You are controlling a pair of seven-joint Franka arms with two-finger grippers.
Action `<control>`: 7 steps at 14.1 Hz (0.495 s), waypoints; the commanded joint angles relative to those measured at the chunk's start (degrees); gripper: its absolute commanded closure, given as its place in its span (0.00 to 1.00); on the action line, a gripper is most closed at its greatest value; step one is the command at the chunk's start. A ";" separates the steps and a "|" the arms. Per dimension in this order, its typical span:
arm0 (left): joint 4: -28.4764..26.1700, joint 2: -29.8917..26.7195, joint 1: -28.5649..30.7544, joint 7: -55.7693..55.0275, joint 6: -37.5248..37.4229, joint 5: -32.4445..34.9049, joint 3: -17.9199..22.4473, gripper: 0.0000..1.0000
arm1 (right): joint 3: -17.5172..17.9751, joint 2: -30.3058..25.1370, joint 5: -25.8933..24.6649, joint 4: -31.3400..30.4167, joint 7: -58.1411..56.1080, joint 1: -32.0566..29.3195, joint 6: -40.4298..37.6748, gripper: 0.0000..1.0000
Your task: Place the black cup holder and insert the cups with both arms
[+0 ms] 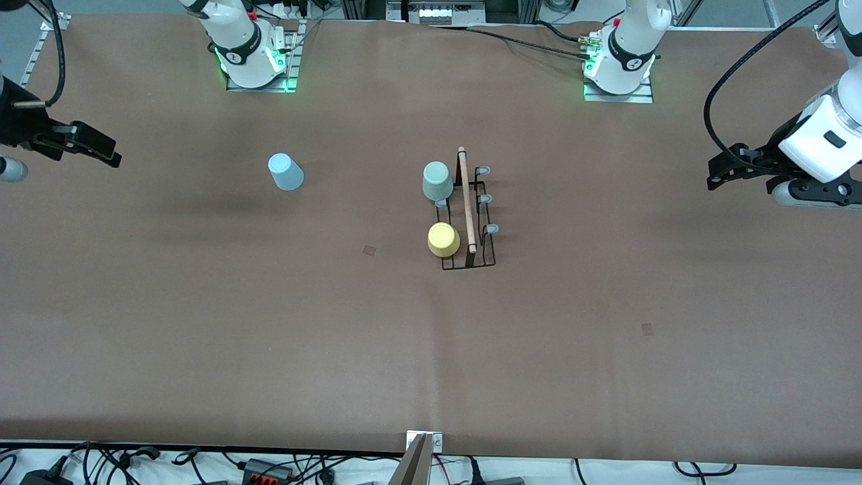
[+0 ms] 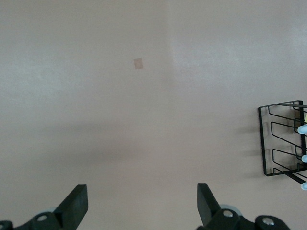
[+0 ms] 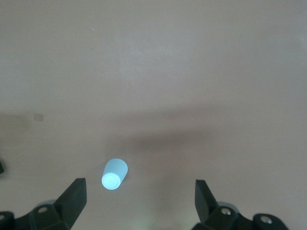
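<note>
The black cup holder (image 1: 475,222) with its wooden rod handle (image 1: 467,199) stands at the table's middle. The mint green cup (image 1: 437,180) and the yellow cup (image 1: 444,239) sit upside down on its prongs on the side toward the right arm's end. The light blue cup (image 1: 285,172) stands upside down on the table toward the right arm's end; it also shows in the right wrist view (image 3: 114,174). My right gripper (image 1: 108,153) is open and empty, up at that end. My left gripper (image 1: 714,175) is open and empty at the other end; its view shows the holder's edge (image 2: 283,141).
Brown cloth covers the table (image 1: 431,350). Small darker patches lie on it (image 1: 370,250) (image 1: 647,329). The arm bases (image 1: 256,60) (image 1: 619,67) stand along the table's edge farthest from the front camera. Cables lie below the nearest edge.
</note>
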 commanded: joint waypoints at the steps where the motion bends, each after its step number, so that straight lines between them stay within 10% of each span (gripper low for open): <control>1: 0.11 -0.44 0.24 1.11 -0.43 -0.62 -0.02 0.00 | -3.34 3.56 0.02 3.76 -1.72 2.35 0.29 0.00; 7: 0.11 -0.44 0.24 1.11 -0.43 -0.71 -0.02 0.00 | -3.34 3.57 0.19 3.77 -1.63 2.27 0.29 0.00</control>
